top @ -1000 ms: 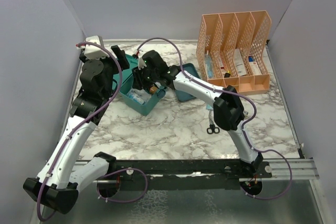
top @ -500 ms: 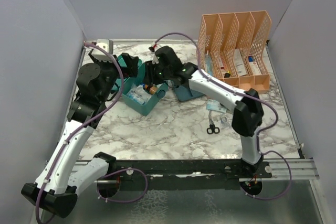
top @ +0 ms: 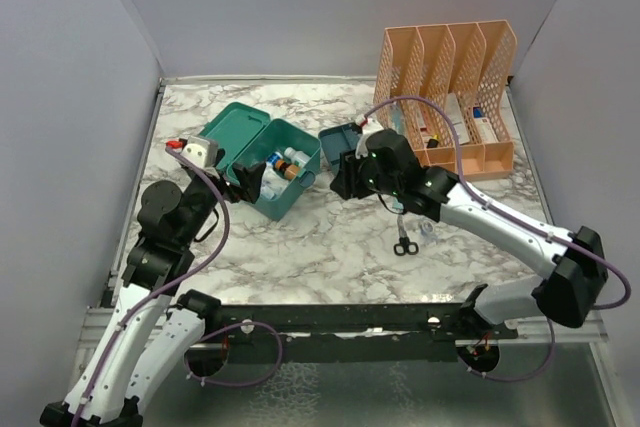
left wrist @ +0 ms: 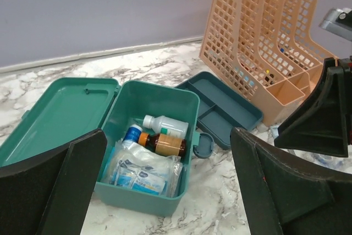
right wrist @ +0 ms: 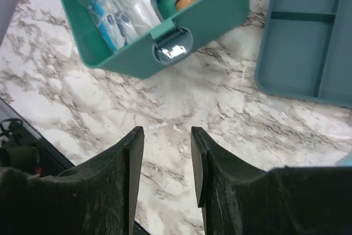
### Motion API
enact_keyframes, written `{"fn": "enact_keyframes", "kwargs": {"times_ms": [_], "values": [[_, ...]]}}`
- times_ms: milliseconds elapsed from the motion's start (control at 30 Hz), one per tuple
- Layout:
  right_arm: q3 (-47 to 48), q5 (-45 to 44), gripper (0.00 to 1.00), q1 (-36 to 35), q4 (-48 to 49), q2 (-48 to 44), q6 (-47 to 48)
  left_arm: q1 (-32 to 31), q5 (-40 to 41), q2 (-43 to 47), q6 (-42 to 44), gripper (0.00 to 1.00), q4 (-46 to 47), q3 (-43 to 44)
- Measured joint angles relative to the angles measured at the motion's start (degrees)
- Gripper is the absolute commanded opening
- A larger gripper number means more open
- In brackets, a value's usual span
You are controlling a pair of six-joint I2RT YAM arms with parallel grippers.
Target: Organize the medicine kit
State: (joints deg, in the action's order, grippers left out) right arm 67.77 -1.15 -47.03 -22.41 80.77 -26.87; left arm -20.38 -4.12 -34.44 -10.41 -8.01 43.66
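Two grippers, both empty. Left gripper (left wrist: 168, 136): fingers spread wide, hovering on the kit's (left wrist: 148, 199) near-left side, not touching it. Right gripper (right wrist: 166, 133): fingers parted partway with nothing between them, above bare table (top: 330, 237) just off the kit's latch (right wrist: 173, 48).

Kit sits open on the table. Its lid (left wrist: 60, 114) is hinged back flat on the side away from the latch. Inside the kit:
- white bottle (left wrist: 165, 125)
- amber bottle (left wrist: 165, 145)
- blue-capped bottle (left wrist: 132, 134)
- clear packets (left wrist: 140, 170) filling the rest

Tray (left wrist: 223, 105) lies out of the kit, just beside its latch side and apart from it, with empty compartments. In the top view the right gripper hides the tray's near end and stands in the gap between kit and tray.

Peach organizer (top: 445, 97) stands upright beyond the tray from the kit, with boxes in its slots. Scissors (top: 402, 245) lie near-right of the kit, well apart, beside the right arm.
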Motion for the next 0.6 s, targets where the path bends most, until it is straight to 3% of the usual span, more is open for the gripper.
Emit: {"fn": "enact_keyframes", "kwargs": {"times_ms": [300,467,600], "values": [[-16.09,-7.69,0.43,-0.02,0.94,-14.64,0.0,0.02,-10.93,-1.38,-1.62,0.88,-0.5,-1.57],[-18.38,-12.5,0.42,0.0,0.81,-13.51,-3.06,0.02,-15.85,-4.2,-9.14,0.76,1.44,-4.92],[-18.29,-17.18,0.4,0.0,0.85,-9.42,-5.18,0.02,-15.89,-6.88,-14.21,0.72,1.49,-6.34]]}}
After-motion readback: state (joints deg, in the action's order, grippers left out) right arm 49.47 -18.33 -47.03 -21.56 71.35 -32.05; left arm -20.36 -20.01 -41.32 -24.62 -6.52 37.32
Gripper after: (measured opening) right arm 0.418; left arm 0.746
